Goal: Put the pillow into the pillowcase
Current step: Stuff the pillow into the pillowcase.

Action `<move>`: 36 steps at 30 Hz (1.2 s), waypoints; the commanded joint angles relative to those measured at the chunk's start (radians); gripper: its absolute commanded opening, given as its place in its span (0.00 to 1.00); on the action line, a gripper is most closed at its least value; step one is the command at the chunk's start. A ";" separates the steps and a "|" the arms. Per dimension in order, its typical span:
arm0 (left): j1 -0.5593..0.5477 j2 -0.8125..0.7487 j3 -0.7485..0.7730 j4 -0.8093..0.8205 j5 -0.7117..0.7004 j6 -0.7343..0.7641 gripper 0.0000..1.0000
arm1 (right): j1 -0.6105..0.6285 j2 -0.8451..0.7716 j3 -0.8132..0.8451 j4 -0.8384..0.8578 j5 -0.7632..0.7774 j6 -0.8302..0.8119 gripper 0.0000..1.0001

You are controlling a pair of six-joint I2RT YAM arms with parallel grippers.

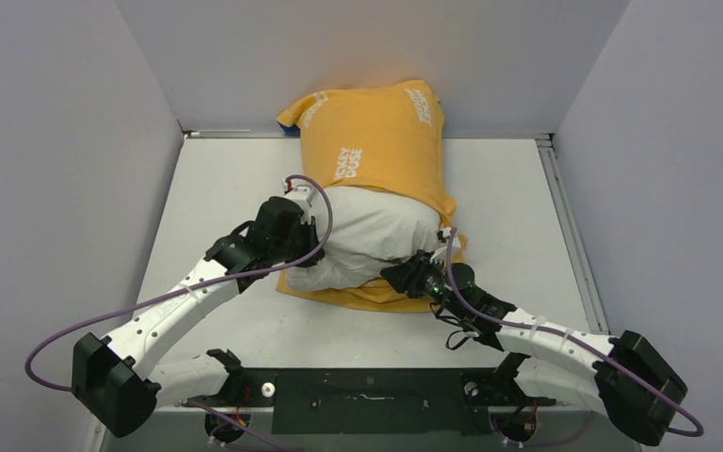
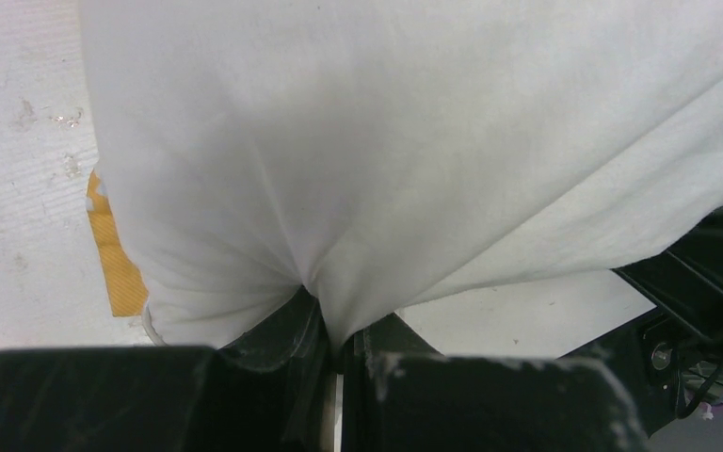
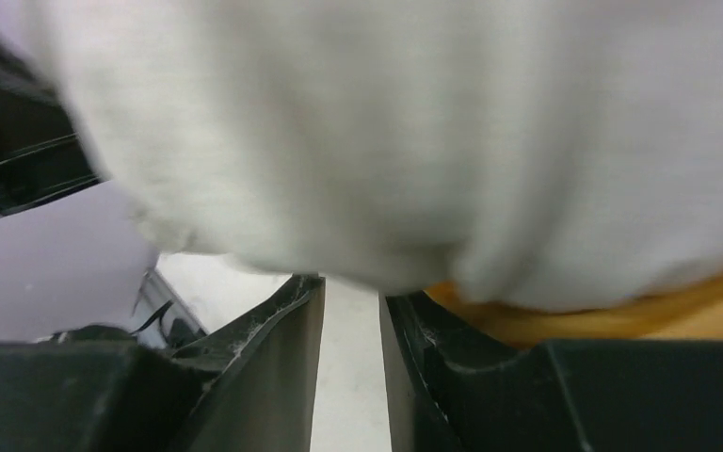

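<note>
I am pinching the left gripper point(image 2: 336, 325) tight on a fold of the pillow point(image 1: 377, 235) at its 8 o'clock corner. The pillow is lying mid-table, its 12 o'clock half inside the orange pillowcase point(image 1: 377, 141). At 5 o'clock the right gripper point(image 3: 351, 287) is moving narrowly parted against the pillow's edge; whether it is gripping, I cannot tell.

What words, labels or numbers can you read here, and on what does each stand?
"ICKEY OUSE": white, sideways, on the pillowcase; first letters unclear.
Two more white prints near its far corners: too small to read.
Wrist views: none.
</note>
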 commanded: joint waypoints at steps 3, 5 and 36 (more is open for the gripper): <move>0.014 -0.043 0.043 0.062 -0.021 -0.003 0.00 | -0.163 0.132 -0.140 0.365 -0.098 0.072 0.29; 0.014 -0.047 0.040 0.059 -0.024 -0.001 0.00 | -0.185 0.137 -0.161 0.370 -0.099 0.087 0.29; 0.014 -0.039 0.040 0.065 -0.022 -0.001 0.00 | -0.229 0.215 -0.221 0.399 -0.101 0.149 0.49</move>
